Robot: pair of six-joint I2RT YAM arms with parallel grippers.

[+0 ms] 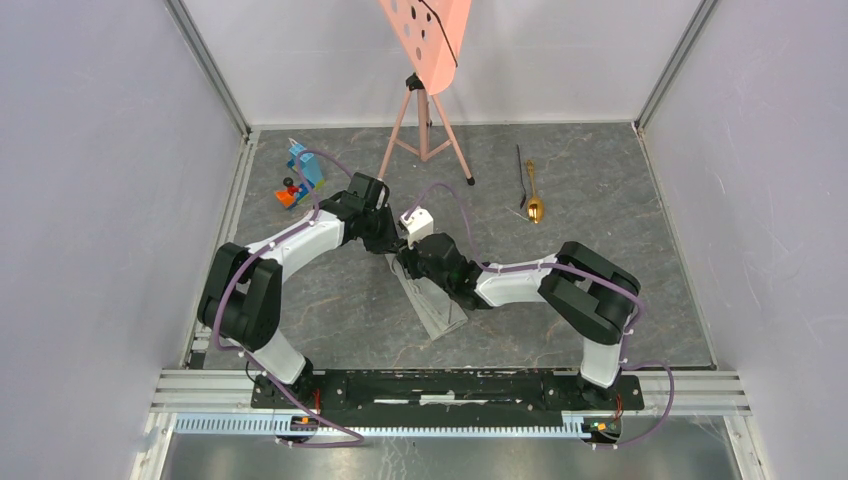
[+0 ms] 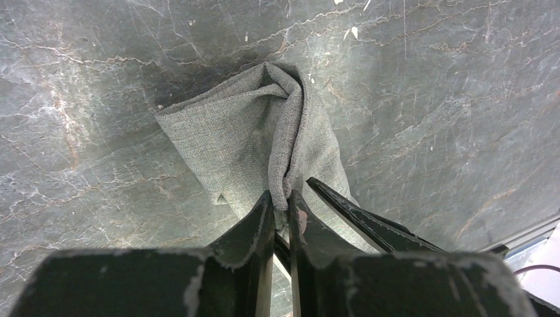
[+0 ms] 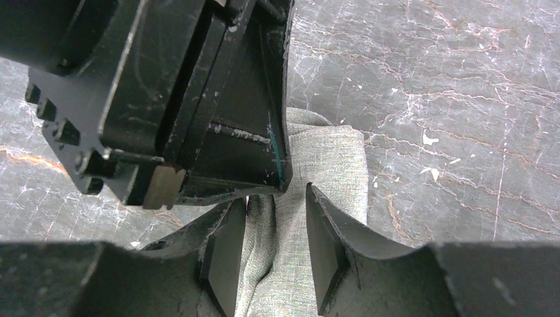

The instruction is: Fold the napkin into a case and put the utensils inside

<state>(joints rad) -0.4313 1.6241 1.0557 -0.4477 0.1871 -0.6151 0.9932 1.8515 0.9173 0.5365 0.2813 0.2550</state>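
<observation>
The napkin (image 1: pixel 440 310), folded into a narrow light-grey strip, lies slanted on the dark marble table between the two arms. My left gripper (image 1: pixel 392 248) is at its far end. In the left wrist view that gripper (image 2: pixel 282 205) is shut on a raised ridge of the napkin (image 2: pixel 244 139). My right gripper (image 1: pixel 410 262) sits right beside it. Its jaws (image 3: pixel 276 218) stand apart astride the napkin (image 3: pixel 330 158), with a wrinkle of cloth between them and the left gripper's black body (image 3: pixel 224 119) just ahead. The gold spoon (image 1: pixel 535 205) and thin black utensil (image 1: pixel 521 175) lie far right.
A pink perforated board (image 1: pixel 430 40) on a tripod (image 1: pixel 425 120) stands at the back centre. Blue and red toy blocks (image 1: pixel 300 175) sit at the back left. Grey walls close in the table on the left, right and far sides.
</observation>
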